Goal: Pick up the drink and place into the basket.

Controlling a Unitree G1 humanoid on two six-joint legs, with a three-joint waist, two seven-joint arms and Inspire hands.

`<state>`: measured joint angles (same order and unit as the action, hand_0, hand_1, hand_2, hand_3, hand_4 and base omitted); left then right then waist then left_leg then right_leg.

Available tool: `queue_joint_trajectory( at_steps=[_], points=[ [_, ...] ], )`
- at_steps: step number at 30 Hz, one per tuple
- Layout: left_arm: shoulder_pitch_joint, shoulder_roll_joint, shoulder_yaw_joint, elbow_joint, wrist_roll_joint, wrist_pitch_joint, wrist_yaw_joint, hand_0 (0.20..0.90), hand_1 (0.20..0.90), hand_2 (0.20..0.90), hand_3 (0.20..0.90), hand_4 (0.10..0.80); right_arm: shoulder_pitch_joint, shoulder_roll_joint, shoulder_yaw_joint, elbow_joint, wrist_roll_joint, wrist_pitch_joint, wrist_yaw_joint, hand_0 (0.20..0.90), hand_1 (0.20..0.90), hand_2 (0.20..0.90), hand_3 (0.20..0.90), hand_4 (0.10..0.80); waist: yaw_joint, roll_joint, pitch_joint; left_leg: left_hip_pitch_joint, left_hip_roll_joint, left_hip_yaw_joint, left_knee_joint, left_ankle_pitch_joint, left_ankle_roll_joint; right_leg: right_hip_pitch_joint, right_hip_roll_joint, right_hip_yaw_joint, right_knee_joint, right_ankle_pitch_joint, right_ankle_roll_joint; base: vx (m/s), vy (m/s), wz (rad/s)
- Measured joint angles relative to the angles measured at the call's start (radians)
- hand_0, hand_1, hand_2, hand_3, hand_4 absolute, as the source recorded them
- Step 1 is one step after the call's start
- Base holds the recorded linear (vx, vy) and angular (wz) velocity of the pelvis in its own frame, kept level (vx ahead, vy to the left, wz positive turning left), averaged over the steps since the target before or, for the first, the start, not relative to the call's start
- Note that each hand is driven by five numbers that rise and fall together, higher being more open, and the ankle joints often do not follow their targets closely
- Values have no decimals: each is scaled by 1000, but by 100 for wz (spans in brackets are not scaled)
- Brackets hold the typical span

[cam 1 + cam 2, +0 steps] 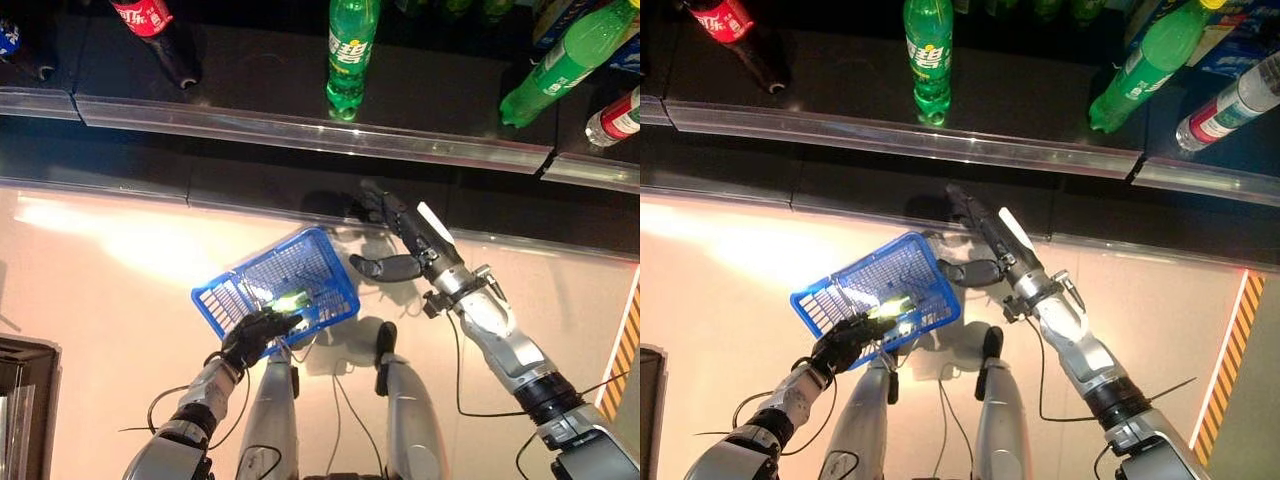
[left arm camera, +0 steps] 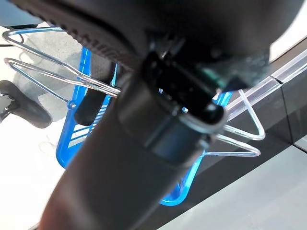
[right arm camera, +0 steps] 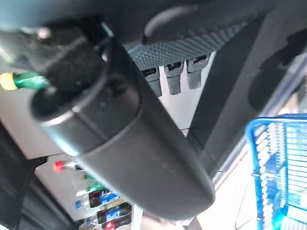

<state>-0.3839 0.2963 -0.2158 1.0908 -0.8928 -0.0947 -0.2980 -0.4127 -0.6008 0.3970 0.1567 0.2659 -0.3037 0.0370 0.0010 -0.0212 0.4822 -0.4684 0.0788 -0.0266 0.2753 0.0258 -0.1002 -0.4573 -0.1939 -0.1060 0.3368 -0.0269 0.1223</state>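
My left hand (image 1: 255, 335) is shut on the thin wire handles (image 2: 48, 72) of the blue basket (image 1: 280, 285), which hangs tilted in front of me, above the pale floor. My right hand (image 1: 405, 235) is open and empty, its fingers straight and reaching towards the dark base under the shelf, just right of the basket. Its thumb (image 3: 120, 143) stands out to the side. A green bottle (image 1: 350, 55) stands on the shelf above and a little left of that hand. A second green bottle (image 1: 565, 60) leans further right.
The shelf has a clear front rail (image 1: 300, 130). A cola bottle (image 1: 150, 25) stands at its left and a red-labelled bottle (image 1: 620, 118) at its right. A yellow-black striped strip (image 1: 620, 350) marks the floor at the right. A dark box (image 1: 20, 400) sits at the lower left.
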Motion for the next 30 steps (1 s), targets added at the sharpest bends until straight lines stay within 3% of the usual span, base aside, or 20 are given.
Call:
queue_joint_trajectory(
  at_steps=[14, 30],
  points=[
    [0, 3, 2, 7, 1, 0, 0, 300, 300, 300, 200, 100, -20, -2, -110, -95, 131, -52, -32, 900, 900, 900, 900, 800, 19, -2, 17, 30, 2, -4, -12, 0, 1, 55, 6, -13, -60, 24, 2, 8, -5, 0],
    [1, 3, 59, 9, -19, 31, 12, 300, 300, 300, 200, 100, -95, -1, -150, -95, 140, -96, -133, 900, 900, 900, 900, 800, 53, -9, 22, 53, 2, -12, -14, -1, 1, 100, 8, -27, -94, 33, 3, 10, -10, 1]
  ],
)
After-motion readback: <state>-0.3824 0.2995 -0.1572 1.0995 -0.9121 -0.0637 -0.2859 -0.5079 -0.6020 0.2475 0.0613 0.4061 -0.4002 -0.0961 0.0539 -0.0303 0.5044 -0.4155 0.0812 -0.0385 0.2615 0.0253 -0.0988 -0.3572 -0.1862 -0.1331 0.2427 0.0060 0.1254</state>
